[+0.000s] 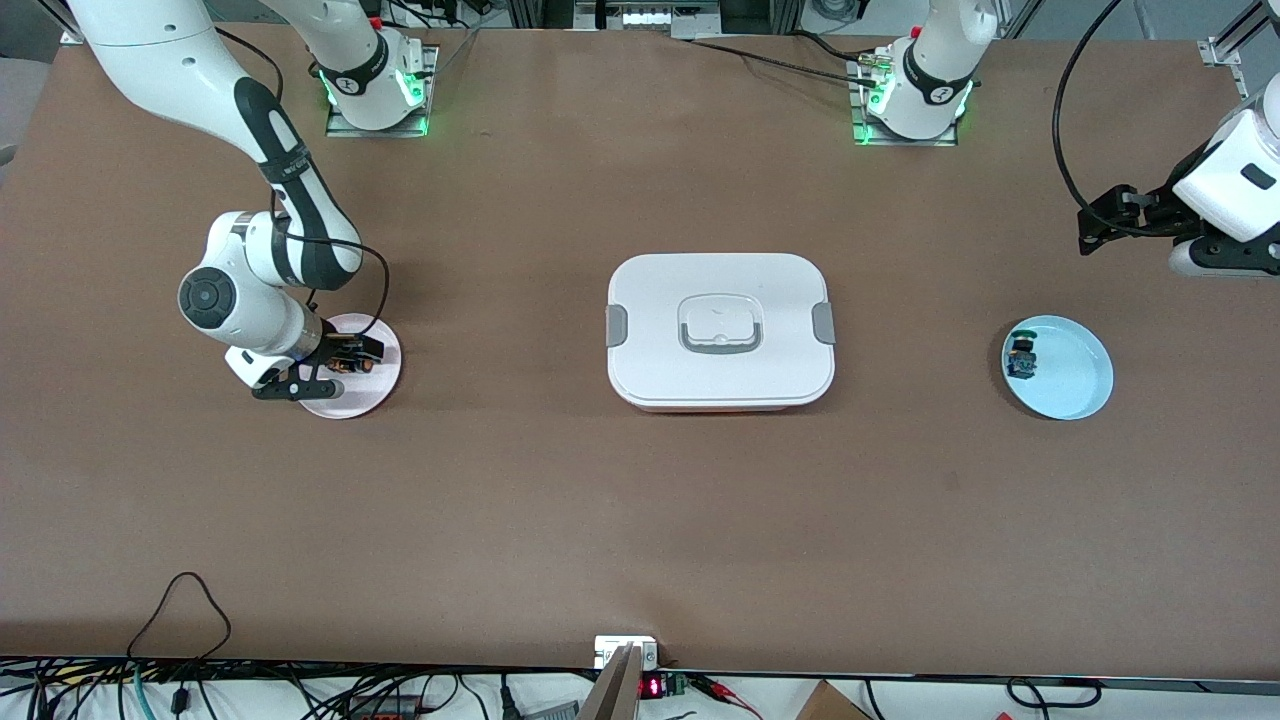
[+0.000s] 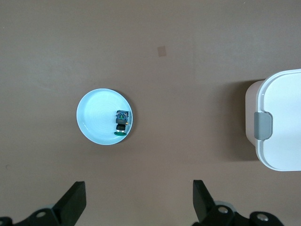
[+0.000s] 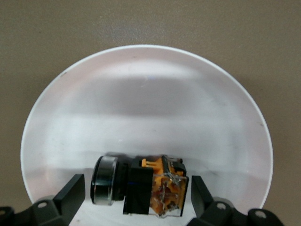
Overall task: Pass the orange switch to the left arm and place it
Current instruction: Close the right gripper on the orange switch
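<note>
Your right gripper (image 1: 335, 370) is sitting low over the pink plate (image 1: 375, 392) at the left of the frame, fingers (image 3: 70, 193) wide open either side of the orange switch (image 3: 141, 188), not gripping it; the switch is lying on its side on the plate. Your left gripper (image 2: 138, 202) is waiting at the right edge, open and empty, above the tabletop (image 1: 640, 520). The box (image 1: 720, 330) is sitting at centre frame.

We see our right arm bent low, its right gripper (image 3: 134, 193) spread open near the table. Our left arm waits raised at its end, left gripper (image 2: 139, 200) open, seemingly pointing straight down.
</note>
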You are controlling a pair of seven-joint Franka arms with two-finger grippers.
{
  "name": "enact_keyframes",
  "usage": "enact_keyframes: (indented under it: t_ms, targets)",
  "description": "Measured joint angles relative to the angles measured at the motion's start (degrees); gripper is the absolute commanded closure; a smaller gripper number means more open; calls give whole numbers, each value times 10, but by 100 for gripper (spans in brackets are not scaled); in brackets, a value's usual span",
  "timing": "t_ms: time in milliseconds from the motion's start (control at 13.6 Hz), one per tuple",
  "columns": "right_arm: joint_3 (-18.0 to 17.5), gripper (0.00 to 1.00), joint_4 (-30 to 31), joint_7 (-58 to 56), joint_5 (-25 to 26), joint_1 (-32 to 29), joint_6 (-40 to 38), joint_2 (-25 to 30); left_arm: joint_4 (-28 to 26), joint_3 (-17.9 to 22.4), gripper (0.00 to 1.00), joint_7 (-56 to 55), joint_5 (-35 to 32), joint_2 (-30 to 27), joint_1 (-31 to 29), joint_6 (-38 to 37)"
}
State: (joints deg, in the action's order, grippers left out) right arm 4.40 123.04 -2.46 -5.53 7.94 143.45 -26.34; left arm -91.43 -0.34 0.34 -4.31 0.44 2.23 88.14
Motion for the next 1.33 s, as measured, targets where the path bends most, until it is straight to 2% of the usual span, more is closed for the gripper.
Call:
enact_keyframes:
  t_ms: [74,147,295,368,589,736,1178,1326]
  targets:
    - [0,42,1,0,0,0,0,0,0,0,0,0,0,0,0,0]
    - [0,64,1,0,0,0,1,0,0,0,0,0,0,0,0,0]
    - [0,90,1,0,0,0,0,0,0,0,0,0,0,0,0,0]
    - [0,97,1,0,0,0,0,1,0,0,0,0,0,0,0,0]
    - [0,100,-6,0,0,0,-12,8,0,0,0,0,0,0,0,-1]
    - [-1,99,-29,-5,0,0,-56,23,0,0,0,0,0,0,0,-2]
    - [-11,100,-91,-119,-3,2,-116,86,0,0,0,0,0,0,0,-3]
    - [-26,100,-117,-160,-43,2,-153,106,0,0,0,0,0,0,0,-3]
